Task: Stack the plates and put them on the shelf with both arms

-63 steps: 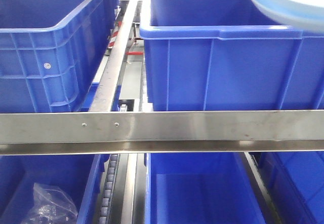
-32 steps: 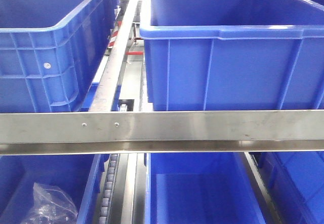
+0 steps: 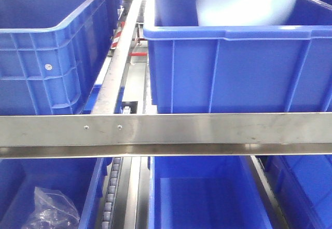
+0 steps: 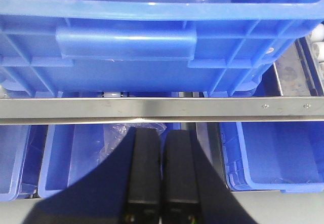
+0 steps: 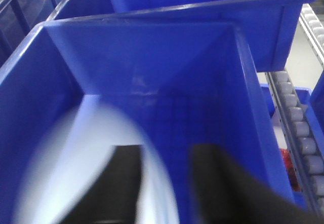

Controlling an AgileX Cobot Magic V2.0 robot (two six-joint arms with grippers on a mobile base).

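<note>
A blurred white shape, the plates [image 3: 244,3], shows inside the upper right blue crate [image 3: 233,73] on the shelf, behind its steel front rail [image 3: 207,130]. I cannot tell whether it is one plate or two. In the right wrist view the same white blur [image 5: 81,153] lies low on the left inside that crate [image 5: 212,82]. My right gripper [image 5: 167,150] is open over it, with the plate's rim running between the spread fingers. My left gripper [image 4: 162,133] is shut on nothing, just below the shelf rail [image 4: 152,107].
Another blue crate [image 3: 46,47] stands at the upper left, and more crates sit on the tier below. A crumpled clear plastic bag [image 3: 52,208] lies in the lower left crate. Roller tracks [image 5: 298,127] run between the crates.
A second ago the plate hung at the top right corner. Half a second ago it was out of view. Now it shows as a moving blur inside the upper right crate.
</note>
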